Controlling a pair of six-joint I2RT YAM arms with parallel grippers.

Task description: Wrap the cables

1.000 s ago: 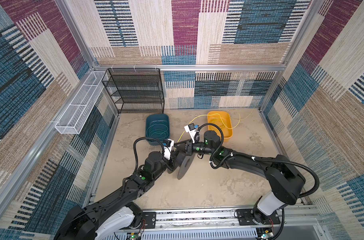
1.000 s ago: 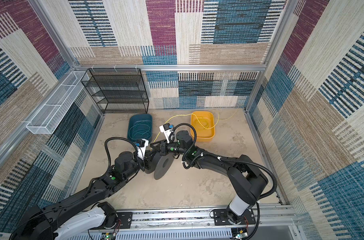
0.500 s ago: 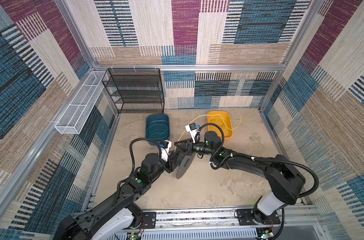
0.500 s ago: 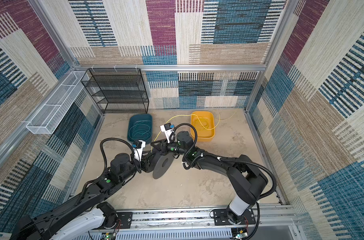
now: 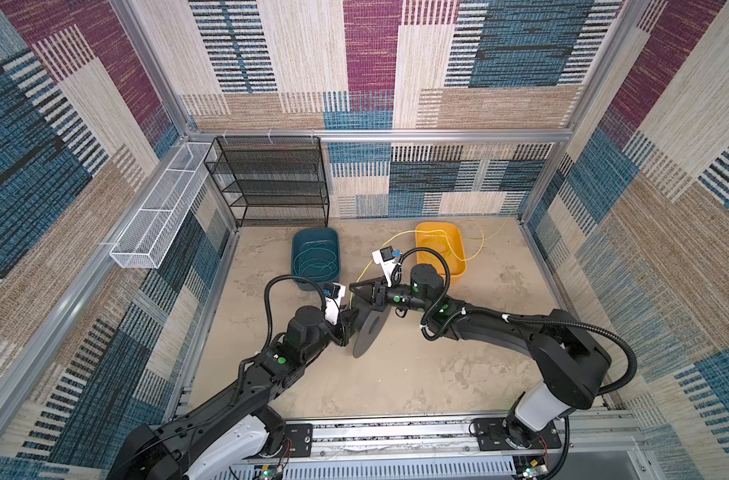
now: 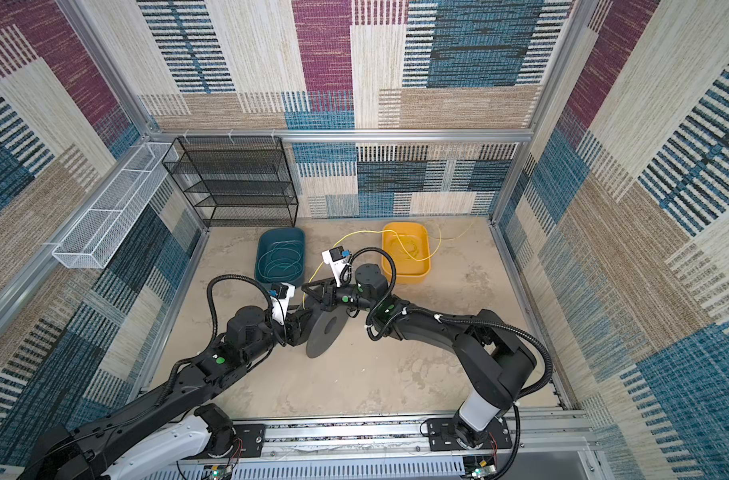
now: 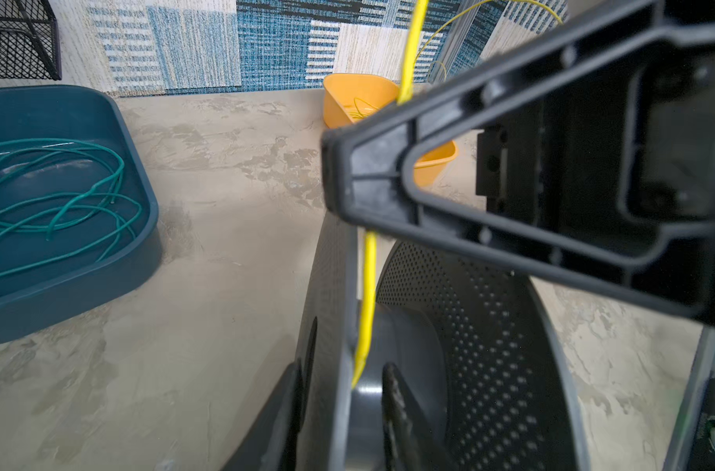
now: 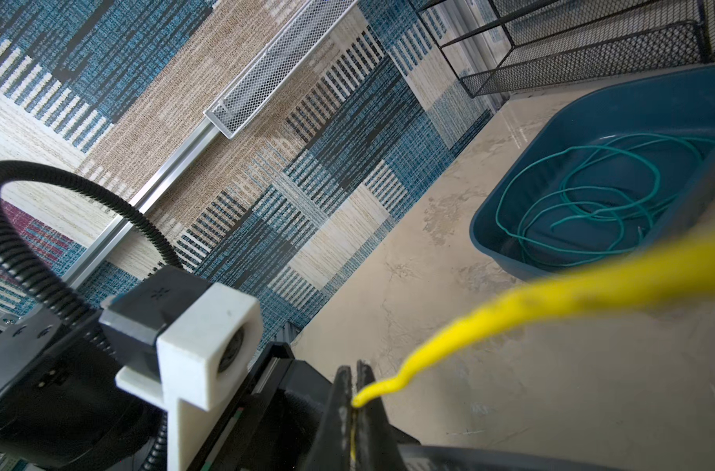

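Between the tips of my right gripper (image 8: 354, 369) sits the yellow cable (image 8: 551, 299), the jaws pressed together on it with no gap beyond the wire itself. From that pinch a short free end drops between the two flanges of the grey spool (image 7: 490, 326) and stops beside the hub; whether it touches the hub I cannot tell. The other way, the cable rises clear of the table (image 5: 417, 374) and arcs back into the yellow bin (image 5: 454, 270). More of it lies there in loose loops, with a strand straying past the rim toward the back corner.

My left gripper (image 7: 343, 367) straddles the spool's near flange, one finger outside it and one inside by the hub. The jaws stand partly apart: hub shows between the inner finger and the flange. Whether the outer finger touches I cannot tell. In both top views the spool stands on edge, tilted, between my two wrists near the middle of the mottled beige table.

Just beyond my left wrist a teal bin (image 5: 313, 239) holds a coiled green cable (image 7: 121, 171). Against the back wall stands a black mesh rack (image 5: 271, 178), and a white wire basket (image 5: 159, 224) hangs on the left wall. The walls (image 5: 371, 62) are patchwork fabric in blue, tan, cream and plum.
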